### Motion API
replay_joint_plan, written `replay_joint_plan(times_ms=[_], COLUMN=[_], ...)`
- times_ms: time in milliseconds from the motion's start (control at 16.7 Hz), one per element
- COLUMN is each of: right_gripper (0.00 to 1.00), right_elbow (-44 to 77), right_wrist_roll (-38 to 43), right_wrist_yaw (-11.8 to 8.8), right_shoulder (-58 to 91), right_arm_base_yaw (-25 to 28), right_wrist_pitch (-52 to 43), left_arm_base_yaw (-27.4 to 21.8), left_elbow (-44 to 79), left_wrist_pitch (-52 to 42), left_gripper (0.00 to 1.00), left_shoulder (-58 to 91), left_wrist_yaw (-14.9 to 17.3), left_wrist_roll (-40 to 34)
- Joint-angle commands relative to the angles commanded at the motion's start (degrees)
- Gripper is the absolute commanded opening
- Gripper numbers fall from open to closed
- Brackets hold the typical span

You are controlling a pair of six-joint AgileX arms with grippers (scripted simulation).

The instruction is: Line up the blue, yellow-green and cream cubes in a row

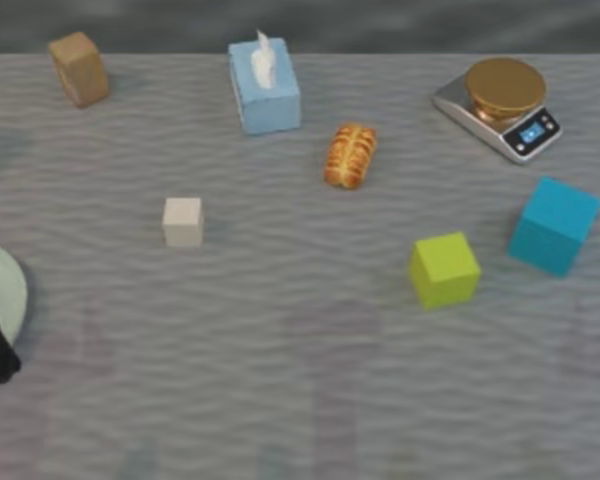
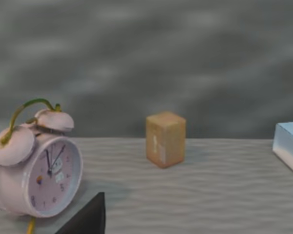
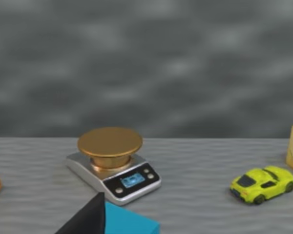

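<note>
Rippled grey tabletop (image 1: 280, 380) — dark backdrop

Top view: camera high above, facing straight down on the grey table (image 1: 280, 400), far edge along the upper frame. Left wrist view: low, near table level, facing the dark backdrop; shares with the top view the tan-brown block (image 2: 165, 139) (image 1: 78, 68) and the tissue box (image 2: 289, 146) (image 1: 265, 85). Right wrist view: likewise low and level; shares the kitchen scale (image 3: 113, 163) (image 1: 500, 107) and the blue cube (image 3: 129, 222) (image 1: 554, 226), close at lower frame.
</note>
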Motion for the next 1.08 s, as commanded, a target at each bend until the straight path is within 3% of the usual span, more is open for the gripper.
replay_joint_plan(times_ms=[240, 480, 1080], right_gripper=[1.0, 1.0, 1.0], right_elbow=[0.0, 0.0, 0.0], right_wrist_roll=[0.0, 0.0, 0.0], right_wrist_yaw=[0.0, 0.0, 0.0], right_shoulder=[0.0, 0.0, 0.0], right_arm_base_yaw=[0.0, 0.0, 0.0], right_wrist_pitch=[0.0, 0.0, 0.0], left_arm_base_yaw=[-0.36, -2.16, -9.37], left_elbow=[1.72, 12.43, 64.58], left_wrist_pitch=[-1.04, -7.47, -40.26], left_gripper=[1.0, 1.0, 1.0], left_shoulder=[1.71, 12.34, 74.19], left_wrist_yaw=[0.1, 0.34, -0.07], left_wrist_roll=[-0.33, -2.04, -8.45])
